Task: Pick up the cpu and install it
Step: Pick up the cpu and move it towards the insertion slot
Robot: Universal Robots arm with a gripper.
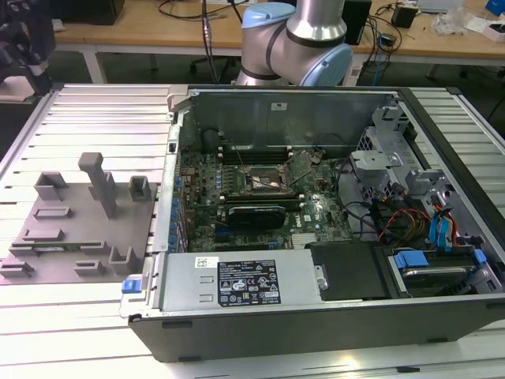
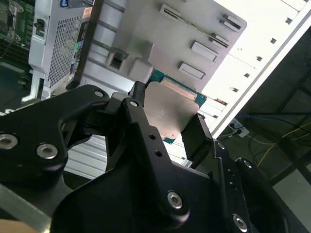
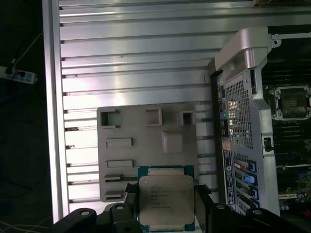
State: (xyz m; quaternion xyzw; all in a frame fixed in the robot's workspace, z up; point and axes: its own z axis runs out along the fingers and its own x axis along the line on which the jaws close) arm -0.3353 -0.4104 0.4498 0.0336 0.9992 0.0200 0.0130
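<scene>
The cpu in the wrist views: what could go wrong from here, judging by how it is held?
1. The black hand grips the small square cpu with a silvery metal top by two opposite edges only, so it might slip or tilt.
2. The black-framed square socket lies low inside the open black computer case, with cables nearby. A tilted cpu could seat badly there.

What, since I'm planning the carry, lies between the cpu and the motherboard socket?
In the first wrist view, the computer case's perforated metal wall stands between the cpu and the socket.
</scene>
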